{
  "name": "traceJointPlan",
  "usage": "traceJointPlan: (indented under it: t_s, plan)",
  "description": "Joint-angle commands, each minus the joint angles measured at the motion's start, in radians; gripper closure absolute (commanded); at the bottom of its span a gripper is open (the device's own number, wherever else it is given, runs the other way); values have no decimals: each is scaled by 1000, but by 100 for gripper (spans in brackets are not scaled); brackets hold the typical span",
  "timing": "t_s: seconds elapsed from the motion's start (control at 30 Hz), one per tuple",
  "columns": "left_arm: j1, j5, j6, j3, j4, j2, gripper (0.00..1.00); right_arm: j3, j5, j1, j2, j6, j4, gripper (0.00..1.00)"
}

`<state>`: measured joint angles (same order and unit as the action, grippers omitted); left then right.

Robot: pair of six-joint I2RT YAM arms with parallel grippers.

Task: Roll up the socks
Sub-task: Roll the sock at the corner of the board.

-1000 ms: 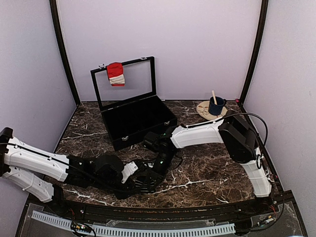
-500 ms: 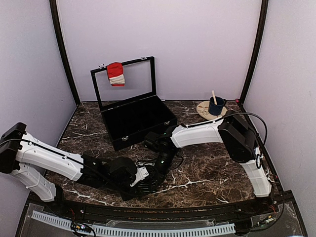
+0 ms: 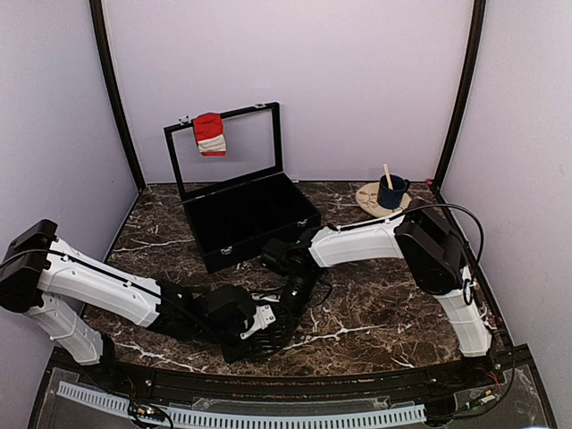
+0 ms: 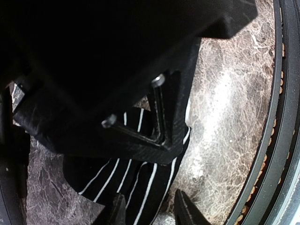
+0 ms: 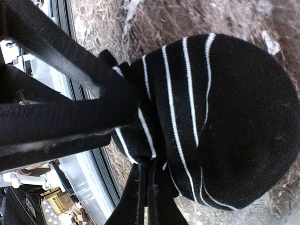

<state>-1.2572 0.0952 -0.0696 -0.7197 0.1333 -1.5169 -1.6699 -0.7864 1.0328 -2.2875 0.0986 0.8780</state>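
The left arm (image 3: 98,284) has swung in over the table (image 3: 384,304), near its front edge. There the right gripper (image 5: 149,187) pinches the striped sock (image 5: 225,117). The left gripper (image 4: 150,213), part-open, straddles it, likely ready to roll.

You've got a dark veined marble table (image 3: 384,304). On it: open black case (image 3: 259,246) back L, round wooden coaster (image 3: 366,195) back R. Black white-striped sock (image 5: 225,117) front ctr.

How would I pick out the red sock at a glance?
Find the open black case at the back left of the marble table. The red sock hangs over the top edge of its raised lid, near the left corner. It is the only red thing, with a white band.
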Motion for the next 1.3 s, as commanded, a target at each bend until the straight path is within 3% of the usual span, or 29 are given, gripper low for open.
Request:
traceJointPlan:
  t_s: [0.0,0.17,0.3,0.4,0.53,0.67,0.9,1.0,1.27]
  plan:
    - [-5,4,14,-14,33,-9,65,12,9,-8,-24,18,23,100]
    - [-5,-2,17,-11,31,-18,79,15,6,-8,-23,18,25,100]
    - [-5,-13,16,-7,33,-27,81,15,5,-11,-21,18,25,100]
    - [-5,-22,13,-4,34,-32,79,19,5,-11,-18,18,26,100]
    - [-5,-17,7,-3,36,-33,65,21,4,-12,-18,15,25,100]
    - [-5,-17,5,0,33,-34,65,21,4,-12,-18,12,22,100]
    - [-5,-23,2,6,26,-35,92,20,5,-13,-19,10,23,100]
    - [-5,-29,4,7,22,-40,100,16,6,-12,-18,7,24,100]
    - [-2,-68,-8,14,13,-57,100,28,10,-13,-12,-8,6,98]
